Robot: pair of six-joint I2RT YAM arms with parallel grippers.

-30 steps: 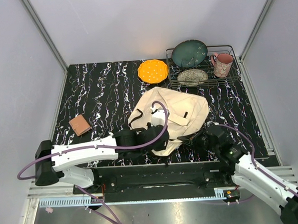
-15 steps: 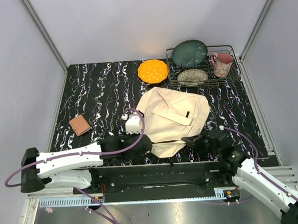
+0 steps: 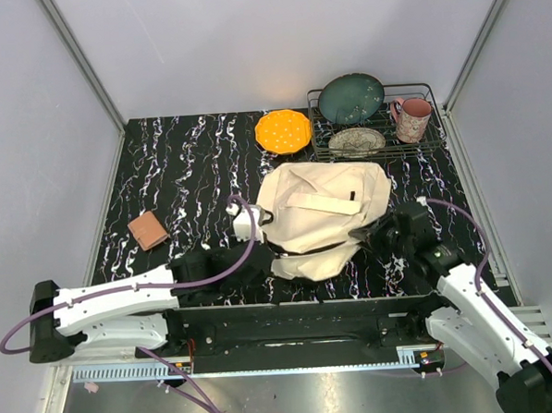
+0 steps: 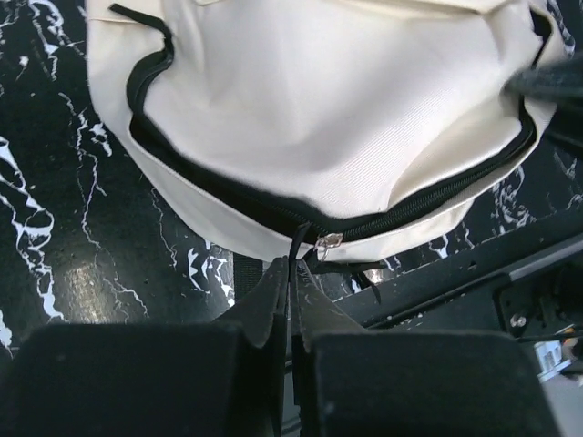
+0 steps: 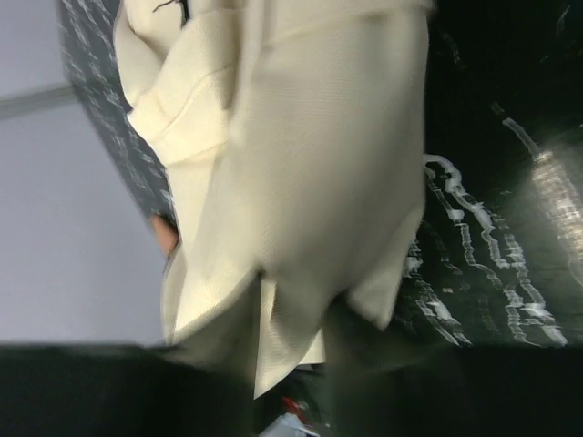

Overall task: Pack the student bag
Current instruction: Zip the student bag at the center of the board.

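Note:
The cream-beige student bag [image 3: 323, 213] lies at the table's middle near the front edge, its black zipper running along the near side [image 4: 219, 191]. My left gripper [image 3: 271, 255] is at the bag's near left corner. In the left wrist view it [image 4: 293, 266] is shut on the black zipper pull cord [image 4: 299, 244], just left of the metal slider [image 4: 328, 241]. My right gripper [image 3: 370, 236] is at the bag's right side. In the right wrist view it [image 5: 291, 337] is opening around a fold of bag fabric [image 5: 301, 182]. The bag's inside is hidden.
A small brown wallet [image 3: 149, 230] lies at the left. An orange plate [image 3: 283, 131] sits behind the bag. A wire rack [image 3: 431, 92] at the back right holds a teal plate [image 3: 352, 98], a patterned bowl [image 3: 356, 142] and a pink mug [image 3: 412, 118].
My left gripper drew back from over the bag to its near left corner. My right gripper moved away from the front edge with the fabric, and the bag shifted right and puffed up.

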